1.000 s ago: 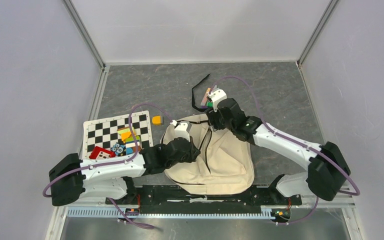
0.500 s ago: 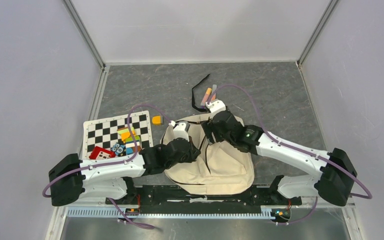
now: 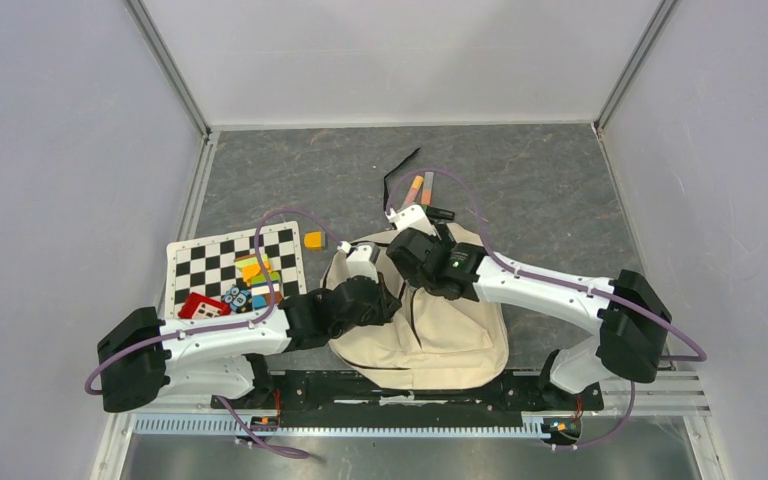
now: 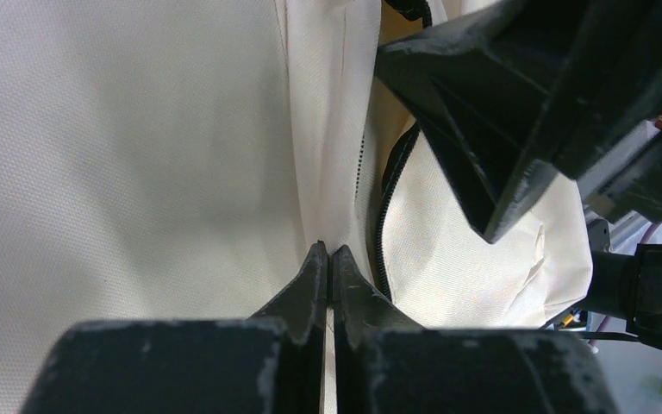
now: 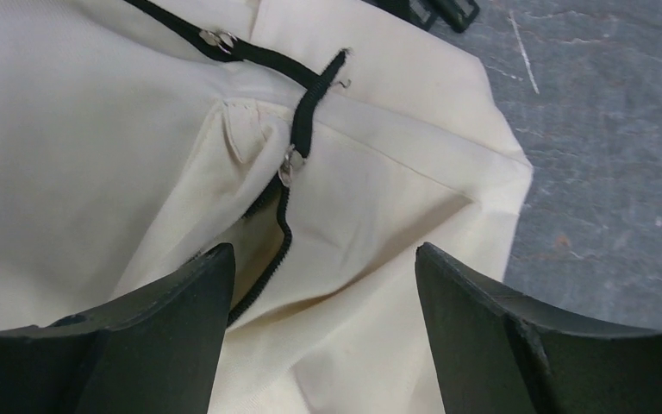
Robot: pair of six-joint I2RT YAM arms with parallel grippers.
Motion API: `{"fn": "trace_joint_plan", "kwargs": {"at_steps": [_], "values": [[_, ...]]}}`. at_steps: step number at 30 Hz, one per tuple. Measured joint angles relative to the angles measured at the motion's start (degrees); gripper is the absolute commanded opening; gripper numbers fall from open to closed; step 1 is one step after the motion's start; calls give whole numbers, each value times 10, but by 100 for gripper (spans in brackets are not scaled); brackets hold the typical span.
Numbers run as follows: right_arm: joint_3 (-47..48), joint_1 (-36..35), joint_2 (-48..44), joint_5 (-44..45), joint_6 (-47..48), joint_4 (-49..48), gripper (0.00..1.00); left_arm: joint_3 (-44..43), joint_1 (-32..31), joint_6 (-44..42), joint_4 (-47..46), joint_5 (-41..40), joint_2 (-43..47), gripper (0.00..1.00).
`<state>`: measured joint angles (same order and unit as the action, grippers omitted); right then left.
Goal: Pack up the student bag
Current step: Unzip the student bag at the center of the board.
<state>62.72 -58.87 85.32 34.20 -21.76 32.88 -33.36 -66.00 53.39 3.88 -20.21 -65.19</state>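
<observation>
Top view: student bag [image 3: 455, 335] lies flat on the grey surface [image 3: 560, 180] at the near edge, between the two arms. Left tool [image 3: 365, 268] sits over the bag's left-middle part, right tool [image 3: 405, 230] over its far edge. Checkered mat [image 3: 210, 265] with coloured blocks [image 3: 253, 280] to the left, markers [image 3: 420, 185] beyond the bag; none of them packed. Left wrist view: left tool pinched tight on a raised fold of cream cloth just beside the black zip [image 4: 386, 198]. Right wrist view: right tool spread wide, nothing between its jaws, hanging above the zip pull [image 5: 290, 164], where the zip gapes slightly. Likely step: opening the bag. The next move calls for the right tool to drop and close on the cloth by the left tool, which then lets go.
</observation>
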Motion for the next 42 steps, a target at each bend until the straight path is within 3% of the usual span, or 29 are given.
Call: {"fn": "trace_joint_plan", "kwargs": {"at_steps": [10,17,27,36,42], "values": [[12,-9,-58,65,-15,119,72,7,-2,16,4,-10,5,2],[60,-9,-98,75,-20,183,77,12,-1,21,3,-18,11,2],[62,-51,-109,3,-20,150,83,15,-2,21,-5,-14,10,2],[37,-102,-83,-5,-40,108,86,15,-2,21,-10,-9,10,2],[5,-112,-26,21,-71,106,81,16,-2,21,-11,-9,10,2]]}}
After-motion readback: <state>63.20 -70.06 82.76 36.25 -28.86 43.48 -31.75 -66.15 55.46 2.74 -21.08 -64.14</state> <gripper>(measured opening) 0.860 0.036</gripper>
